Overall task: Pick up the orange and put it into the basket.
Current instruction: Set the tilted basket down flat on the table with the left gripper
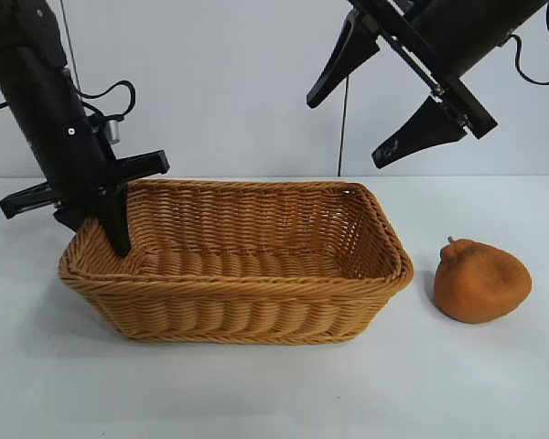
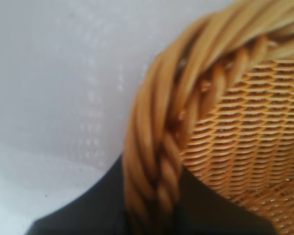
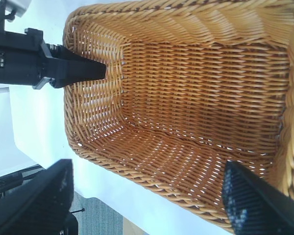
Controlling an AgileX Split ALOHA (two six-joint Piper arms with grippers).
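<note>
Showing no writing: basket (image 1: pixel 256 302), orange (image 1: pixel 482 281)

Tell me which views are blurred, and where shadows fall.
Left wrist view: soft all over, the braided rim of the basket blurred up close. Exterior view: sharp, a faint shadow under the orange. Right wrist view: weave crisp, the right gripper fingers slightly soft.

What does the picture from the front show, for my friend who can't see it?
An empty wicker basket sits on a white table, with a lumpy orange beside its right end. The left gripper straddles the basket's left rim, nearly closed, and the right gripper hangs open high above the basket.
</note>
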